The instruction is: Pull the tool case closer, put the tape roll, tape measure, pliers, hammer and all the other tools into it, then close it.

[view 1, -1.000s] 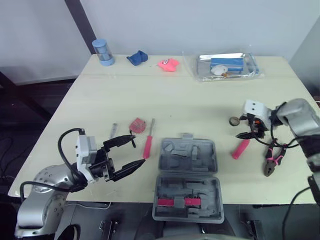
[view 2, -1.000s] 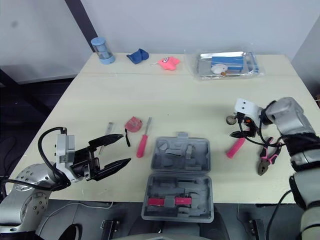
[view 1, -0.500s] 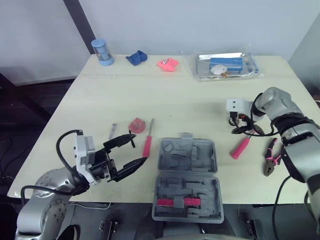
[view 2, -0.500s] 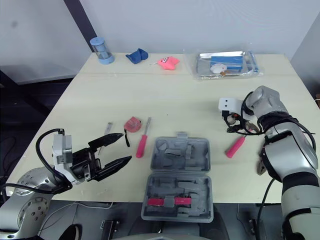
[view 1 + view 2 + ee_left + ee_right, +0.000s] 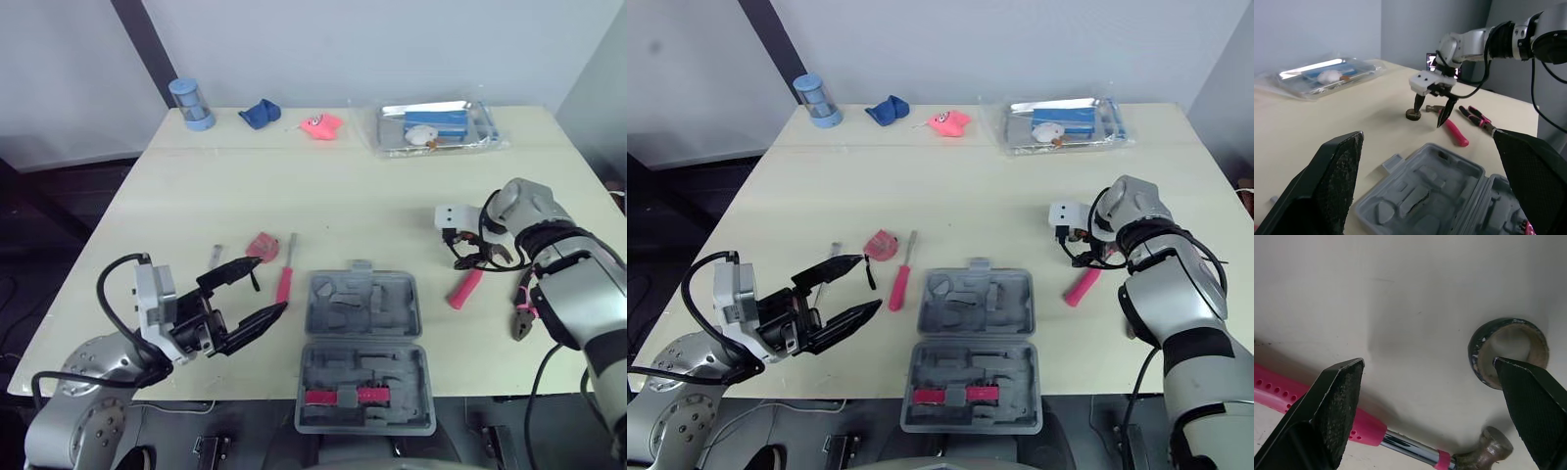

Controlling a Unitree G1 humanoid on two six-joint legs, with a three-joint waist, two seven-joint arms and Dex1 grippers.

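The grey tool case (image 5: pixel 364 345) lies open at the table's near edge, with a pink-handled tool in its front half. My right gripper (image 5: pixel 475 257) hangs open just above the dark tape roll (image 5: pixel 1508 352) and the head of the pink-handled hammer (image 5: pixel 464 289). The pliers (image 5: pixel 519 313) lie to the hammer's right. A red tape measure (image 5: pixel 261 245), a pink-handled screwdriver (image 5: pixel 285 282) and a small grey tool (image 5: pixel 217 257) lie left of the case. My left gripper (image 5: pixel 250 294) is open and holds nothing, well above the table left of the case.
Along the far edge stand a blue cup (image 5: pixel 191 103), a blue cloth (image 5: pixel 260 115), a pink toy (image 5: pixel 321 125) and a clear bag holding a metal tray (image 5: pixel 436 127). The middle of the table (image 5: pixel 343 196) is bare wood.
My right gripper has swung left from beside the pliers to above the tape roll and hammer head. The left arm has held still. The camera has shifted slightly.
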